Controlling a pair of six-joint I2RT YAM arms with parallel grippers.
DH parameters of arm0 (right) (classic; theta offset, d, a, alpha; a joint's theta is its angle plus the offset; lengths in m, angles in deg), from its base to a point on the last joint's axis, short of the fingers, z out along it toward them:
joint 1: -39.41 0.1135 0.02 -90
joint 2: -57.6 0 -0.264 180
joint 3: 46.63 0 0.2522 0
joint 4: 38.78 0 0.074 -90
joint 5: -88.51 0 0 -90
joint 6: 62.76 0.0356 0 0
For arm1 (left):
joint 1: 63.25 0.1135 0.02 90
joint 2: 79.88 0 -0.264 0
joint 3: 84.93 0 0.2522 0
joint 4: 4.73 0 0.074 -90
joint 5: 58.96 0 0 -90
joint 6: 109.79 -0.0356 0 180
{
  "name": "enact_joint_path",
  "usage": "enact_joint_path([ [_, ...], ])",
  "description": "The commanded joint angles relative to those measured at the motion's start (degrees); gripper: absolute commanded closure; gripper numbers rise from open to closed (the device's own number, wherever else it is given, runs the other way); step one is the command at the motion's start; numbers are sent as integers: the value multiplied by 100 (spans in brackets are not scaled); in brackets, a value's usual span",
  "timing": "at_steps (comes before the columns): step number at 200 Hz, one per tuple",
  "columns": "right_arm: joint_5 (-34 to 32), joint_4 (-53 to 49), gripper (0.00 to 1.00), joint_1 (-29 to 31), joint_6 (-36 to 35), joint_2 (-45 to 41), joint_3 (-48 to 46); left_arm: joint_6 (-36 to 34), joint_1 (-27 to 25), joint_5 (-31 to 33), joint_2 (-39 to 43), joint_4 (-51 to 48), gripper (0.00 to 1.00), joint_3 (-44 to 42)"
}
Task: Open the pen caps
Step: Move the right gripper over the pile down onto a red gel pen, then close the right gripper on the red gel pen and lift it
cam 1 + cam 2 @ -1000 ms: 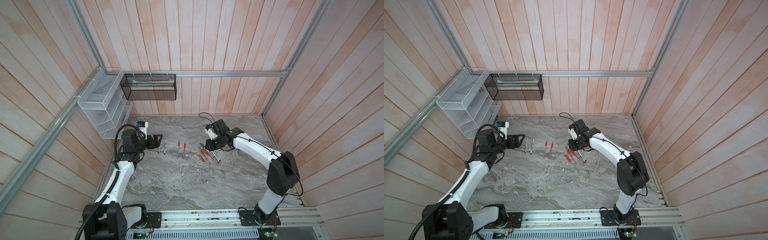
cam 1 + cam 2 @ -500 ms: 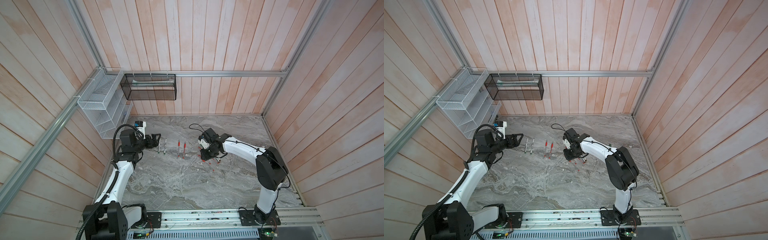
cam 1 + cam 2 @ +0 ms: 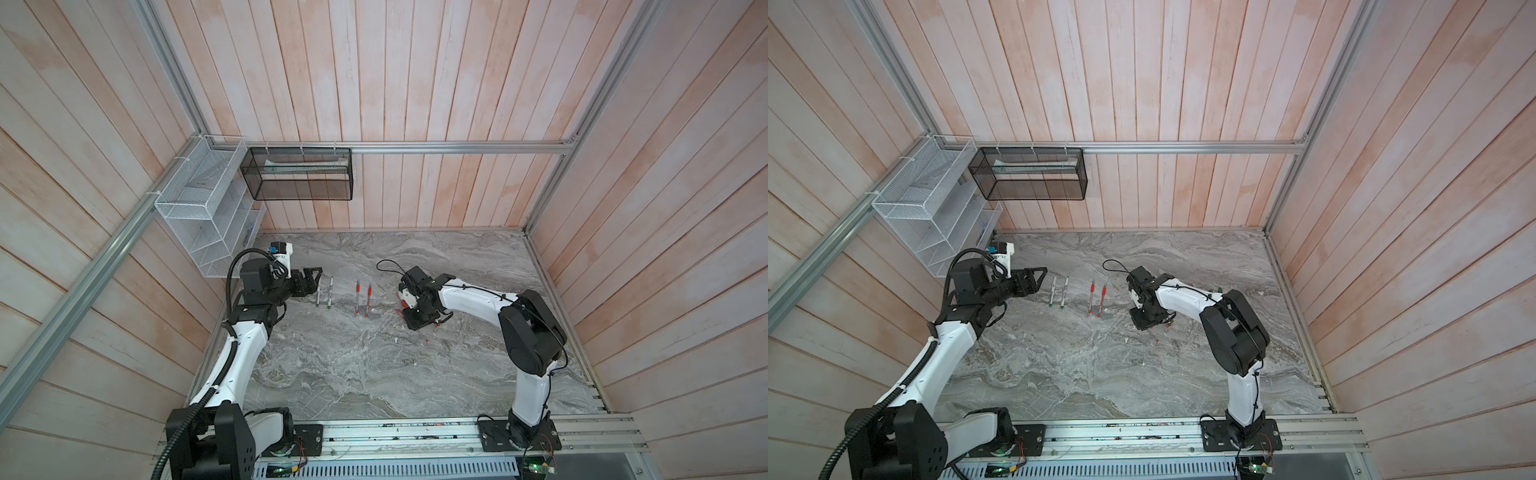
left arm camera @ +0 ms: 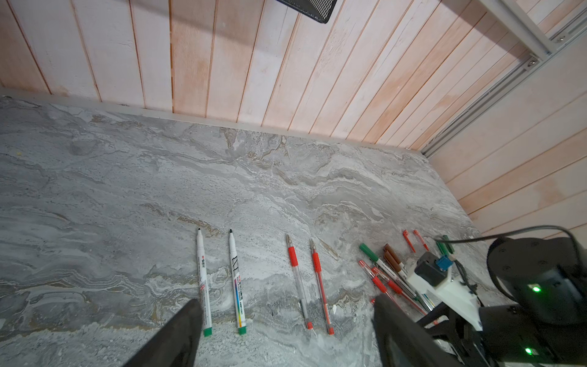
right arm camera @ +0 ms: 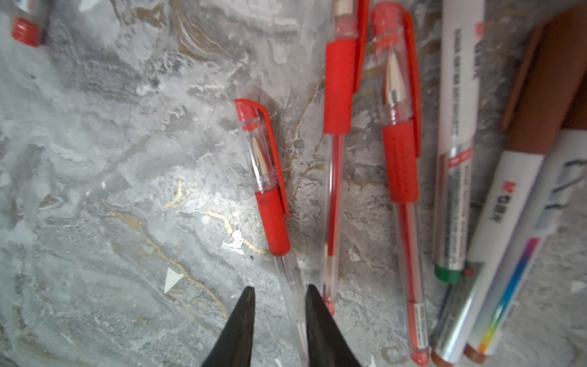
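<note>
Left of centre in both top views, my left gripper [image 3: 316, 280] hangs wide open, holding nothing; just to its right four uncapped pens [image 3: 357, 297] lie in a row; right of centre, my right gripper [image 5: 280, 287] stands narrowly open astride a clear barrel [image 5: 285, 273]; its red cap [image 5: 262, 159] is on.

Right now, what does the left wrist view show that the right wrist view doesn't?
Left wrist only: two uncapped white markers side by side, and two loose red caps. Right wrist only: the right hand open astride the clear barrel of a capped red gel pen. Both: the other capped red gel pens, brown-capped markers, marble tabletop.
</note>
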Motion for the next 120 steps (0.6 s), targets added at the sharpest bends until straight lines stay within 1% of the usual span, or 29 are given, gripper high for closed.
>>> enact_joint_path([
  [1, -55, -59, 73, 44, -43, 107, -91, 23, 50, -105, -44, -36, 14, 64],
  [21, -21, 120, 75, 44, -66, 129, -240, 63, 47, -146, -47, 143, 14, -34],
  [42, -80, 50, 78, 82, -78, 257, -233, 42, 47, -131, -68, -19, 14, 72],
  [64, -96, 325, 80, 97, -87, 203, -480, 64, 55, -128, -62, 95, 14, 11],
  [98, -308, 300, 88, 186, -199, 258, -487, 44, 56, -118, -68, -35, 14, 86],
  [120, -234, 492, 91, 202, -288, 124, -533, 62, 57, -175, -38, 121, 14, -1],
])
